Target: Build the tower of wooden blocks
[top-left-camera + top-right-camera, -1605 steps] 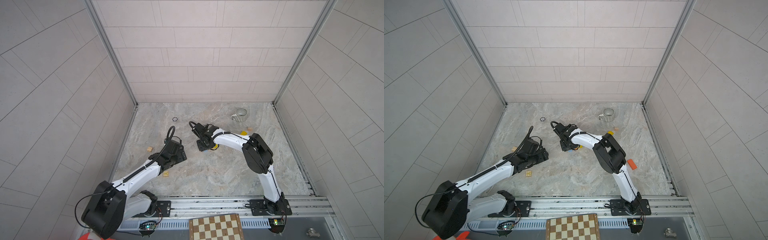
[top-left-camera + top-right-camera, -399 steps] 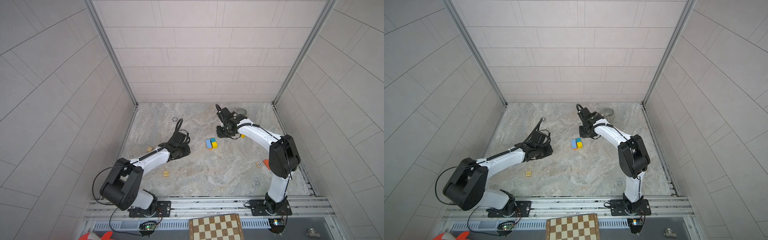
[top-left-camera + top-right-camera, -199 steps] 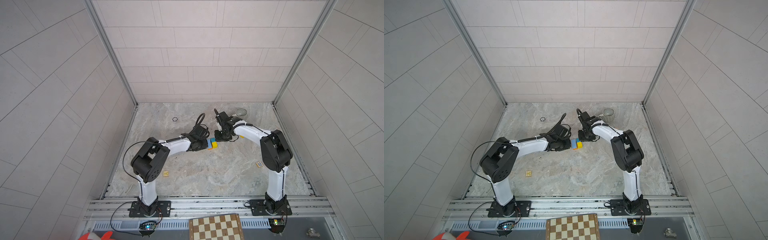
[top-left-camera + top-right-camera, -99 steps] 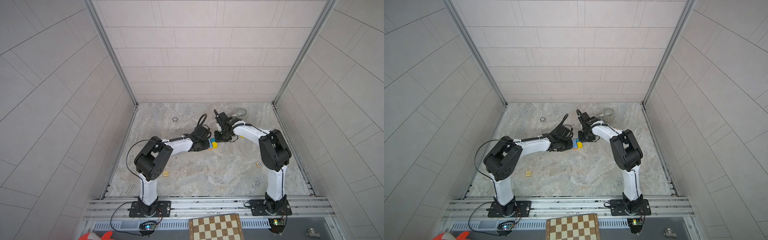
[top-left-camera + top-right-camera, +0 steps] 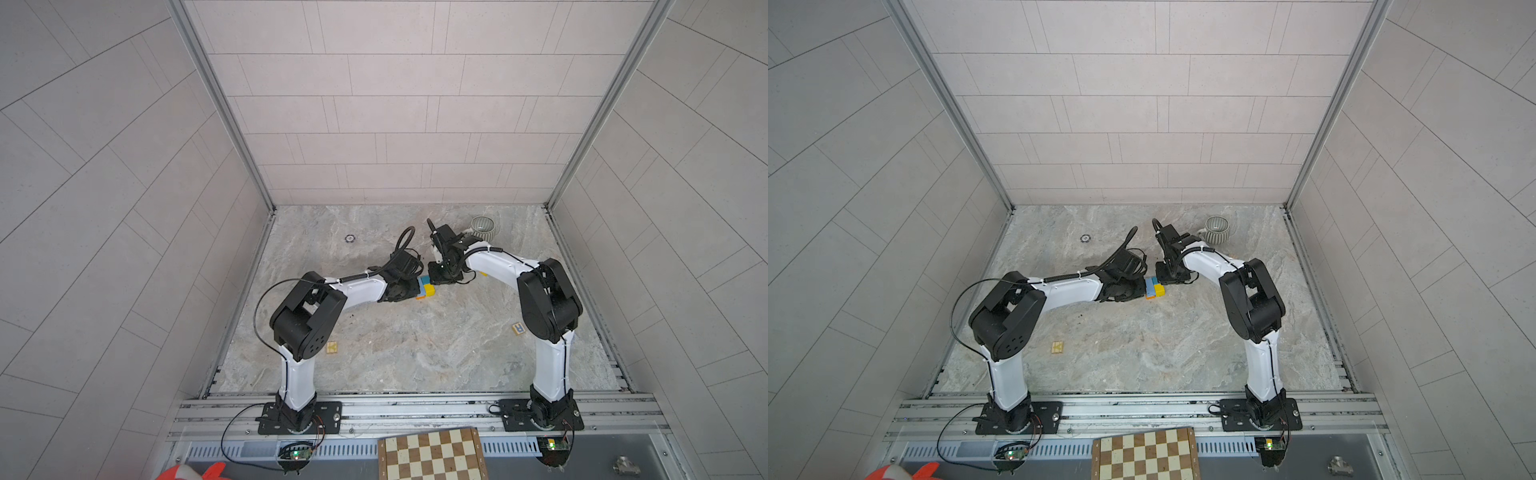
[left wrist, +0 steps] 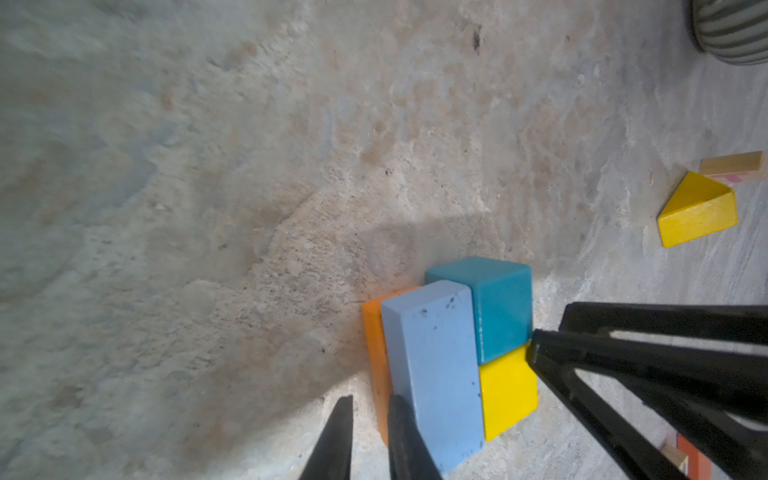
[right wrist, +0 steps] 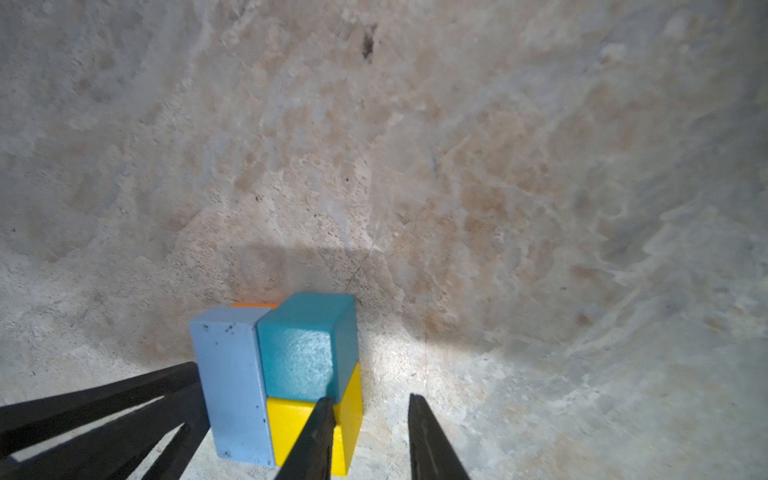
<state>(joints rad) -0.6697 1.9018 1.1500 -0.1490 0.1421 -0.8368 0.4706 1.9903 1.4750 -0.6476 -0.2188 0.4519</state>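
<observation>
A tight cluster of wood blocks (image 5: 426, 287) (image 5: 1154, 286) sits mid-floor: a long light blue block (image 6: 432, 365) against an orange one (image 6: 374, 353), with a teal cube (image 7: 303, 349) beside a yellow cube (image 7: 291, 424). My left gripper (image 6: 370, 432) (image 5: 415, 288) is at the orange side, one finger touching it. Its jaws stand a narrow gap apart with nothing between them. My right gripper (image 7: 370, 419) (image 5: 437, 277) is at the opposite side, open and empty, with one finger against the yellow and teal cubes.
A yellow wedge block (image 6: 698, 216) and a natural block (image 6: 731, 168) lie beyond the cluster. A lettered cube (image 5: 518, 328) sits near the right arm and another natural block (image 5: 331, 347) near the left arm. The striped mug (image 5: 482, 226) stands at the back and a chessboard (image 5: 432, 455) in front.
Over the last two seconds both arms came in to the cluster from either side. In the last second the left gripper pressed closer and its jaws narrowed a little. The right gripper hardly moved.
</observation>
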